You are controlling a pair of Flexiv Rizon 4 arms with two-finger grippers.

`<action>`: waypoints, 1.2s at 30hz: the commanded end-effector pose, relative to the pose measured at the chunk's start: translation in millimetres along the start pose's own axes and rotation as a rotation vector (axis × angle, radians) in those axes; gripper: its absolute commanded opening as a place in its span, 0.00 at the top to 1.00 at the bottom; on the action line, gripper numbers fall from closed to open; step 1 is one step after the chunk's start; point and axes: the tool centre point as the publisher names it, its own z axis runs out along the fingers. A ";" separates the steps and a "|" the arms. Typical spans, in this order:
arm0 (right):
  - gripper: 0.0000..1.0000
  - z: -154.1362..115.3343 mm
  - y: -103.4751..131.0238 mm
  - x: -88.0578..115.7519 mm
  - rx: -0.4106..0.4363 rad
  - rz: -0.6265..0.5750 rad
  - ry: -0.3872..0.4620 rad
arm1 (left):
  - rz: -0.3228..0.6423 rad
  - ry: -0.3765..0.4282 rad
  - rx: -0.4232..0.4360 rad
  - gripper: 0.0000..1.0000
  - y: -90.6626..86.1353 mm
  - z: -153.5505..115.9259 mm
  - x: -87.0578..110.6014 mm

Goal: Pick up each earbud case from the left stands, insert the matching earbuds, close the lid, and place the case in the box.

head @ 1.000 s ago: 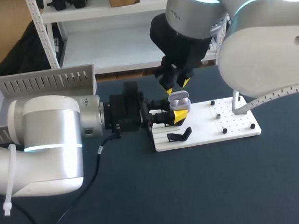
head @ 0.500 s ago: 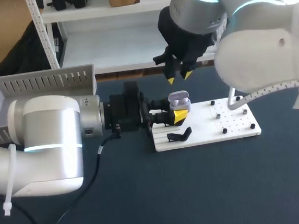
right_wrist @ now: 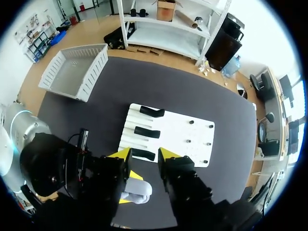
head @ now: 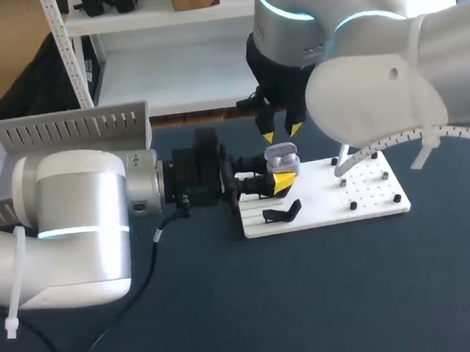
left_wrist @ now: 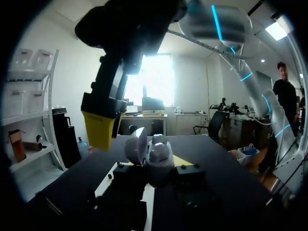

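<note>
Lilac case (head: 281, 159), lid open, upright, abv white board (head: 373, 201).

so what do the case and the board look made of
Case: smooth pale lilac plastic, it seems; its rounded shell catches soft highlights. Board: rigid white sheet with a matte look and drilled holes, plastic or painted, can't tell which.

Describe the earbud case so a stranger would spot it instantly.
Find the white board on the dark table. At its left end, the left gripper holds the earbud case. It is small, rounded and pale, lid open, unlike the black stands nearby.
</note>
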 end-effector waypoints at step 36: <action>0.62 -34.6 -4.0 37.2 -0.042 0.003 -0.069 | 0.002 -0.005 -0.003 1.00 -0.2 0.8 1.6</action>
